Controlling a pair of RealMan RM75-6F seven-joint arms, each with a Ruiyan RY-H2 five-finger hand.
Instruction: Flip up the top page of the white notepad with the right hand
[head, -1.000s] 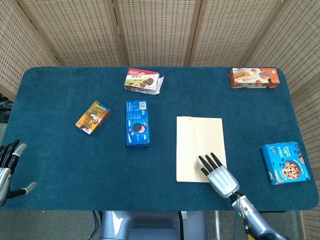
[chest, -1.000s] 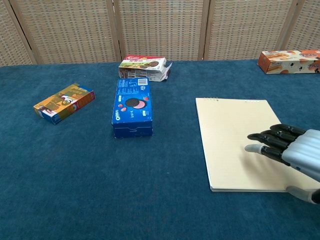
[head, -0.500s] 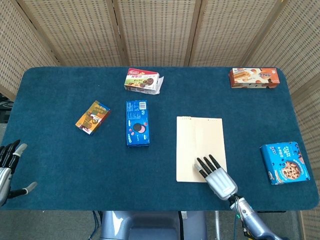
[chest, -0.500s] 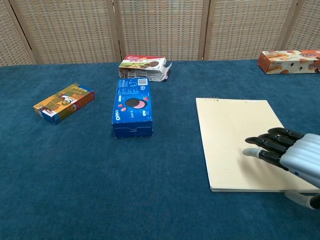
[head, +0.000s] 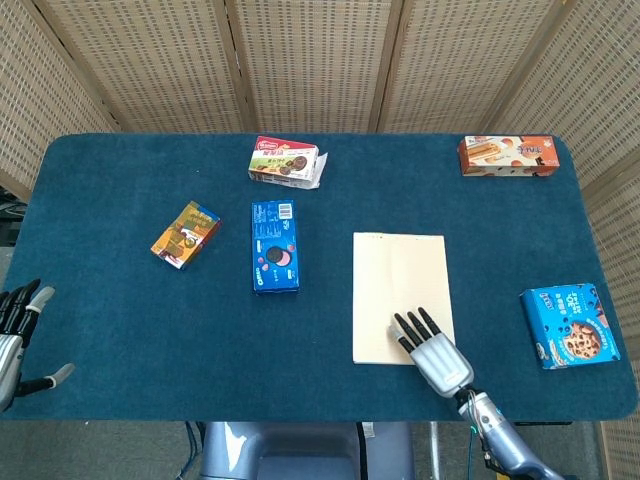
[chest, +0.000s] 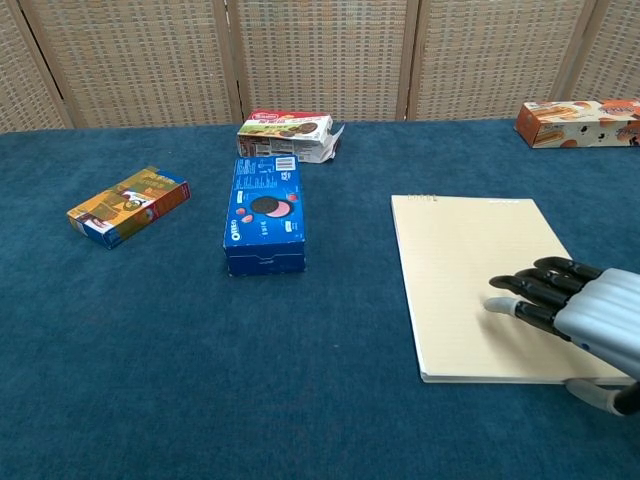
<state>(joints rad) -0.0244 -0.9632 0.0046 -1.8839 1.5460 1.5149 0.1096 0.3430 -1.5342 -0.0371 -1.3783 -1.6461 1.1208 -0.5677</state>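
The white notepad lies flat on the blue table, its bound edge at the far end. My right hand rests palm down over the notepad's near right corner, fingers stretched out and slightly apart, holding nothing. The page is flat under the fingertips. My left hand hangs open off the table's near left edge, seen only in the head view.
A blue Oreo box lies left of the notepad. Further off are an orange snack box, a red-green box, a brown box at the far right and a blue cookie box at the right.
My right hand held almost still over the notepad. The page stays flat.
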